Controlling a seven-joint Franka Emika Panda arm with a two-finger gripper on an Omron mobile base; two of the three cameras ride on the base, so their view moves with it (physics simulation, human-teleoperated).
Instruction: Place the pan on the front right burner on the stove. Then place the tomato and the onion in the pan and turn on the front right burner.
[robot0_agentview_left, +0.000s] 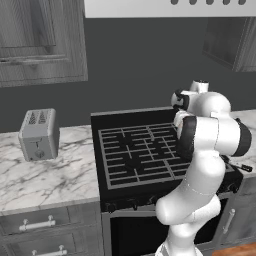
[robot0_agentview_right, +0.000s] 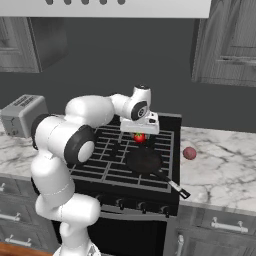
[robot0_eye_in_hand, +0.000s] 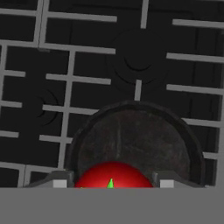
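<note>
The bright red tomato (robot0_agentview_right: 139, 137) with its green top hangs above the stove (robot0_agentview_right: 115, 160), and my gripper (robot0_agentview_right: 139, 134) is shut on it. In the hand view the tomato (robot0_eye_in_hand: 114, 174) sits between the two fingertips (robot0_eye_in_hand: 61, 182), just above the near rim of the pan (robot0_eye_in_hand: 140, 140). The black pan (robot0_agentview_right: 144, 161) rests on the front right burner (robot0_agentview_right: 150, 176), its long handle pointing toward the stove's front right corner. The gripper is a little behind and above the pan. The dull reddish onion (robot0_agentview_right: 189, 153) lies on the marble counter to the right of the stove.
A grey toaster (robot0_agentview_left: 39, 133) stands on the counter (robot0_agentview_left: 45, 175) left of the stove. Knobs (robot0_agentview_right: 142, 206) run along the stove's front edge. Cabinets hang at the upper left and right, and a range hood (robot0_agentview_right: 130, 7) is overhead.
</note>
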